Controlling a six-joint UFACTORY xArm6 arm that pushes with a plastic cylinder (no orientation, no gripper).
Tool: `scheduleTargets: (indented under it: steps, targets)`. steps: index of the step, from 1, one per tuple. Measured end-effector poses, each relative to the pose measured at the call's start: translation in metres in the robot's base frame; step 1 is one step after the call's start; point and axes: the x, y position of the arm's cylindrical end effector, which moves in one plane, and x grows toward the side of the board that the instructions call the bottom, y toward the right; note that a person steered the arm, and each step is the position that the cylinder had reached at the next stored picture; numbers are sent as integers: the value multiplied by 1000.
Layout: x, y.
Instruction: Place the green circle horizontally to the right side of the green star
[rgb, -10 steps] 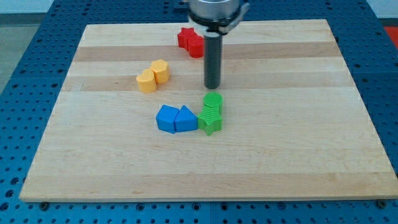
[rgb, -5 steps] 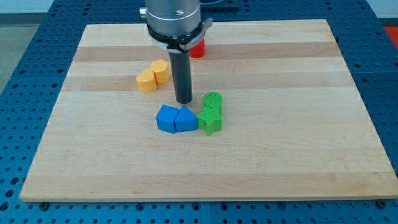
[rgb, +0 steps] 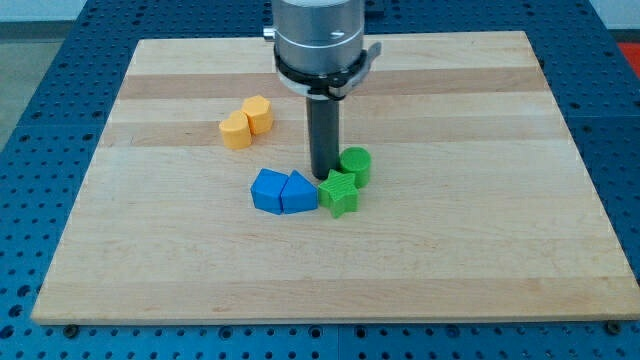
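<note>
Just right of my tip (rgb: 323, 177), which holds nothing and only pushes, the small green plastic circle (rgb: 355, 164) touches the green plastic star (rgb: 339, 194) below; light, rigid and probably slippery, it wants contact on its left flank.

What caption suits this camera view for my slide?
My tip presses the green circle's left side, just above the green star.

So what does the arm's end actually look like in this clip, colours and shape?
A wide silvery-grey cylindrical housing enters from the view's top, ringed at its base by a black collar with small lugs on either side. From it hangs a straight dark grey round rod, ending in my tip. No cables, labels or markings show.
</note>
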Motion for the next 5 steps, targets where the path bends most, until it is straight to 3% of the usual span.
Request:
scheduleTargets:
  steps: [5]
  targets:
    - [-24, 38]
